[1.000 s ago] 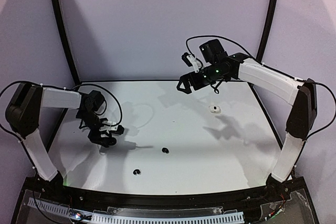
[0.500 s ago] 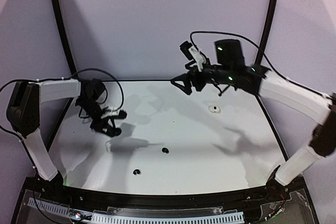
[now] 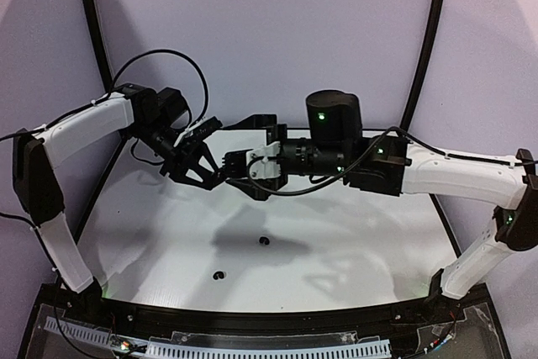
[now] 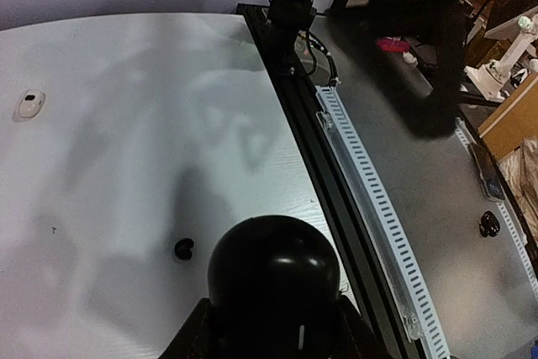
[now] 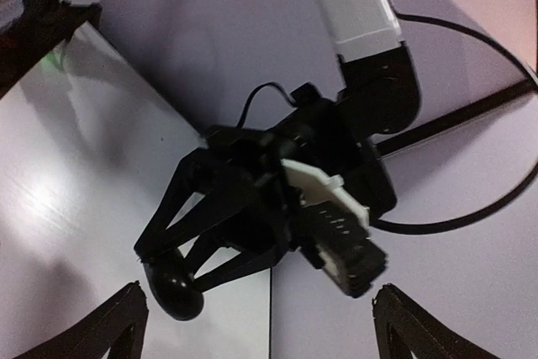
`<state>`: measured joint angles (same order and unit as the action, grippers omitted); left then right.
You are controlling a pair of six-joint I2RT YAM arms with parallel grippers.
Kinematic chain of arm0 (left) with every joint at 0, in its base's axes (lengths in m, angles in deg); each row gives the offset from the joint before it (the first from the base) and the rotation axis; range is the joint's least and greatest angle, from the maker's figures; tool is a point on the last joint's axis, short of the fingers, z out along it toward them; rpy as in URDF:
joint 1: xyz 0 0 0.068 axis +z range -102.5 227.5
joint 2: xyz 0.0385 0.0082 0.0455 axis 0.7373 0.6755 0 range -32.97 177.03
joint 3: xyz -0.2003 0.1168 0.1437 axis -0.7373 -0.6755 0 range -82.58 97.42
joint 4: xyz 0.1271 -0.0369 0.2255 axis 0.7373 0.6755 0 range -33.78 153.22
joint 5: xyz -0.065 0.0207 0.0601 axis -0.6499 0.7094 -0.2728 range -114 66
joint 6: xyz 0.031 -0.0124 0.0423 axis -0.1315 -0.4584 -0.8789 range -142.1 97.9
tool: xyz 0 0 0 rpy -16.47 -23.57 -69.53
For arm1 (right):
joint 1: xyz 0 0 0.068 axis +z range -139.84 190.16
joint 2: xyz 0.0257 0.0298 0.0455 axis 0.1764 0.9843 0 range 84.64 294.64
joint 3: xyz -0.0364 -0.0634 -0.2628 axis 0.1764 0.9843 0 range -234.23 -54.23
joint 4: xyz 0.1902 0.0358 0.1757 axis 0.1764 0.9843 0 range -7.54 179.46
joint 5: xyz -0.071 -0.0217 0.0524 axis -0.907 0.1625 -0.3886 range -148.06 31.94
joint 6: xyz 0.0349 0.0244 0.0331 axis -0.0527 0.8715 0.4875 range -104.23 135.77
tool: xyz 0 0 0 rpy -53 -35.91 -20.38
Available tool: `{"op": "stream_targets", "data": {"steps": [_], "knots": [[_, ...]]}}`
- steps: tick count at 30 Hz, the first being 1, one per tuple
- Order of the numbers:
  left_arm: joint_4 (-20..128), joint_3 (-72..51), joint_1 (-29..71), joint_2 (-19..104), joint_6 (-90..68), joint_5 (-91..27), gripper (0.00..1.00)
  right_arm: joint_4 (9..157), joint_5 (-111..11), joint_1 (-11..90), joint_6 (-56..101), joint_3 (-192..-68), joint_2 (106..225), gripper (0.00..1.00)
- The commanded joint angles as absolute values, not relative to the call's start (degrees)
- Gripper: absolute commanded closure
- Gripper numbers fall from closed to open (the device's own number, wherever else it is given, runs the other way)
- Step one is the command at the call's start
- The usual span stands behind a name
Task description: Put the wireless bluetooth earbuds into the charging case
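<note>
**Left gripper.** The left gripper (image 5: 170, 277) is held in the air above the table (image 3: 151, 241), towards the rear wall. Its fingers are pressed onto a black, glossy, rounded case (image 4: 273, 275), which is pinched at the fingertips. In the left wrist view the case is seen as a dome between the two fingers, with a short pale mark on its near face. The case is closed.

**Right gripper.** The right gripper (image 3: 238, 157) is reached across to the left and is pointed at the left gripper. Its fingers (image 5: 118, 325) are spread wide, and nothing is gripped by them. In the right wrist view the left gripper and the case are framed between the two fingers. The two grippers are set close together; whether they touch cannot be told.

**Earbuds.** Two black earbuds are left lying on the table, apart from each other and well below both grippers. One (image 3: 264, 241) is found near the middle of the table. The other (image 3: 220, 275) is found nearer the front edge, to the left of the first. Neither is touched by a gripper, and neither is seated in the case.

**Other items.** A small white object (image 4: 29, 104) is seen on the table in the left wrist view; whether it is an earbud cannot be told.
</note>
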<state>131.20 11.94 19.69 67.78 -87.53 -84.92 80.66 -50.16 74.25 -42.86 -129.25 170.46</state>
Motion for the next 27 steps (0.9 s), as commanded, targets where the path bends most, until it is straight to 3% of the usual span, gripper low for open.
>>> {"op": "stream_targets", "data": {"steps": [1, 5, 11, 18, 24, 27], "knots": [[134.84, 14.25, 17.66, 64.89, -84.62, -89.79, 0.99, 91.5, -49.39, 74.34, -51.01, -134.75, 173.22, 0.1], [134.82, 13.88, 16.95, 64.07, -84.49, -89.32, 0.99, 97.43, -45.78, 75.12, -52.16, -135.87, 172.84, 0.12], [134.79, 13.39, 13.78, 62.58, -87.03, -86.77, 0.99, 97.17, -49.58, 75.44, -55.37, -135.18, 173.26, 0.14], [134.81, 13.4, 13.16, 62.06, -86.78, -86.1, 0.99, 96.01, -49.58, 75.39, -55.68, -136.47, 175.77, 0.39], [134.74, 13.44, 12.88, 62.13, -86.95, -86.5, 0.99, 98.12, -46.46, 75.44, -55.57, -137.7, 176.32, 0.42], [134.76, 13.4, 12.79, 62.14, -87.04, -86.37, 0.99, 98.23, -45.53, 75.41, -55.22, -138.17, 176.69, 0.54]]}}
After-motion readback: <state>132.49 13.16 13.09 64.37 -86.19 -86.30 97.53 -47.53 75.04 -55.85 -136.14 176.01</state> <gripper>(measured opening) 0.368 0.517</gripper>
